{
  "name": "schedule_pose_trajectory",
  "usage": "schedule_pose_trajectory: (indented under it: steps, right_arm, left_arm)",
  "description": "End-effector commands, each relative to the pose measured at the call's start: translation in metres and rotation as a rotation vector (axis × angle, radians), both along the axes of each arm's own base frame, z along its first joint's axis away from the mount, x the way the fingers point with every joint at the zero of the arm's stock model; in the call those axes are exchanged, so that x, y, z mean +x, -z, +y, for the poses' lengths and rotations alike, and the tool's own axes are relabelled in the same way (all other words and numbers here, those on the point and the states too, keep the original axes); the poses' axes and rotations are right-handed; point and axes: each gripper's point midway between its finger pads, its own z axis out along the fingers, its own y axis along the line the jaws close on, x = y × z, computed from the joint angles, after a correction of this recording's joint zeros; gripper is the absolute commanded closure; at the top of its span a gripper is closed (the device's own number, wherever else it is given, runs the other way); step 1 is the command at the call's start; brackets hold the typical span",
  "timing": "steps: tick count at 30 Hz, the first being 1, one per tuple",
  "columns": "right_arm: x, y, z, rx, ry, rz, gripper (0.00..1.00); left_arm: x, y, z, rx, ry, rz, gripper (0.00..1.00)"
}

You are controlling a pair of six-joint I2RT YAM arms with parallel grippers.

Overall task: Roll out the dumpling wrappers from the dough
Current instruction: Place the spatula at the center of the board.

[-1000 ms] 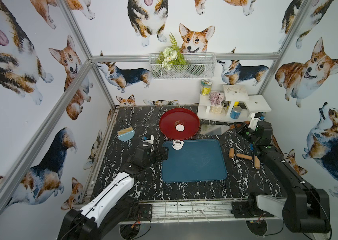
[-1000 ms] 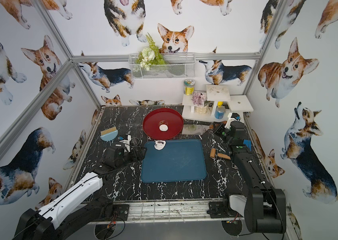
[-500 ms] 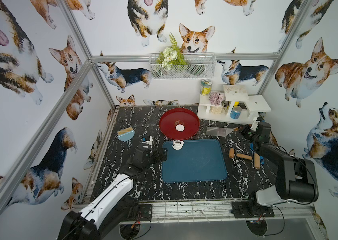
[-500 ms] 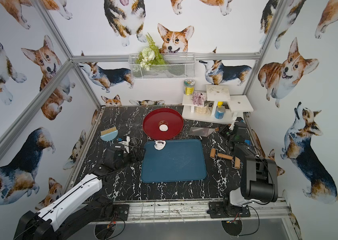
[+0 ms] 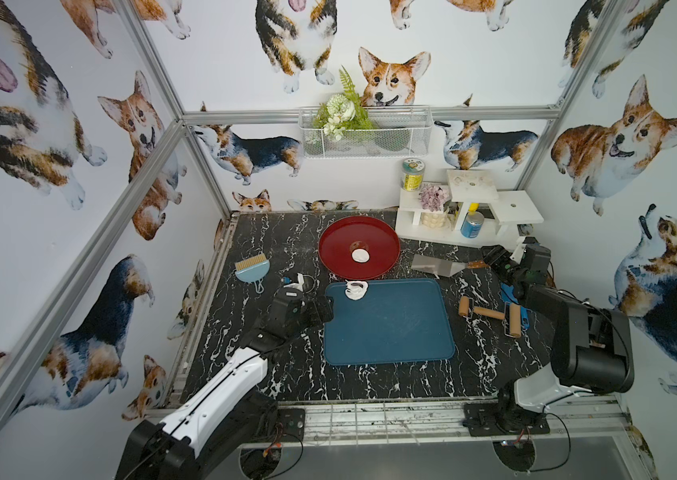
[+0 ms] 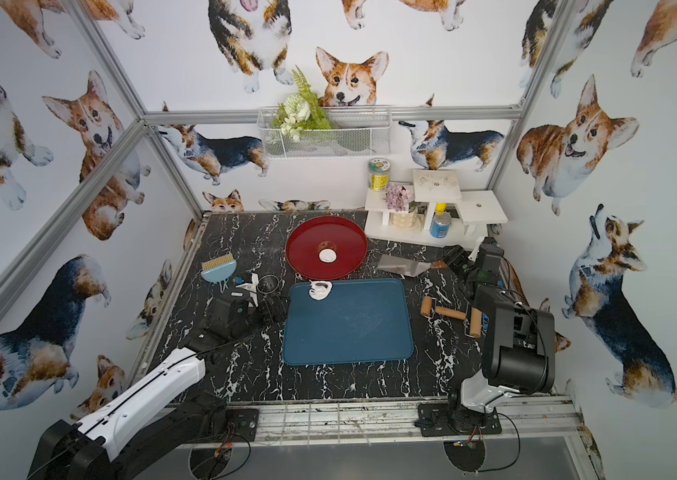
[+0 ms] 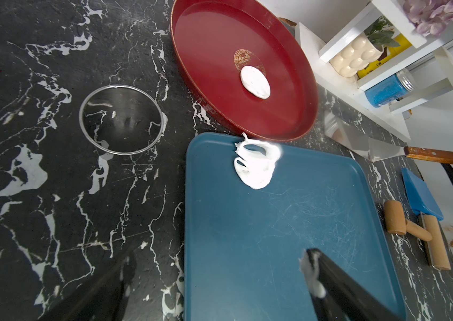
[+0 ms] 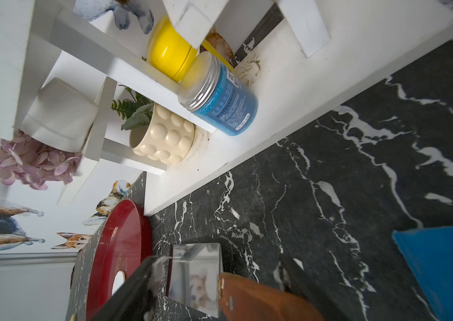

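One dumpling wrapper (image 5: 360, 256) is cut and lies on the red plate (image 5: 334, 243). Ragged leftover dough (image 5: 355, 289) sits in the blue tray (image 5: 391, 332), far corner. Left gripper (image 5: 324, 309): spread, empty. Right gripper (image 5: 489, 258): spread astride the spatula handle (image 5: 475, 264). Judged: re-rolling remains.

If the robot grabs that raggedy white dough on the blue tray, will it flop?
Probably floppy: the dough scrap looks thin and torn with holes, so it may droop or rip. Likely sticky too: the left gripper has white bits on a fingertip. It lies flat on the blue tray, so it should not roll.
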Motion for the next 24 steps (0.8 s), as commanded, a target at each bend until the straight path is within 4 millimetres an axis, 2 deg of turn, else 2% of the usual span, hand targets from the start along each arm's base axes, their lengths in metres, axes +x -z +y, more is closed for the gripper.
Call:
schedule_pose_trajectory:
  steps: [1, 9, 13, 14, 16, 18, 21, 24]
  right_arm:
    - [-0.014, 0.003, -0.016, -0.054, 0.048, 0.046, 0.26]
    - [-0.045, -0.020, -0.028, -0.178, 0.115, 0.065, 0.23]
    - [-0.056, -0.043, -0.023, -0.206, 0.105, 0.026, 0.23]
    - [-0.058, -0.050, -0.017, -0.201, 0.084, 0.004, 0.22]
    - [-0.062, -0.063, -0.004, -0.181, 0.033, -0.044, 0.14]
    - [-0.067, -0.079, 0.015, -0.161, -0.038, -0.102, 0.00]
    - [-0.074, -0.087, 0.051, -0.144, -0.153, -0.161, 0.00]
    - [-0.080, -0.091, 0.088, -0.177, -0.251, -0.225, 0.00]
  left_arm:
    - [0.009, -0.009, 0.002, 0.012, -0.012, -0.039, 0.00]
    - [0.031, -0.030, 0.020, 0.075, -0.085, -0.116, 0.00]
    - [0.040, -0.043, 0.032, 0.096, -0.127, -0.163, 0.00]
    - [0.041, -0.046, 0.035, 0.104, -0.140, -0.180, 0.00]
    - [0.042, -0.051, 0.043, 0.125, -0.166, -0.214, 0.00]
    - [0.041, -0.058, 0.047, 0.152, -0.169, -0.268, 0.00]
    - [0.039, -0.075, 0.049, 0.178, -0.148, -0.389, 0.00]
    - [0.036, -0.088, 0.068, 0.231, -0.234, -0.481, 0.00]
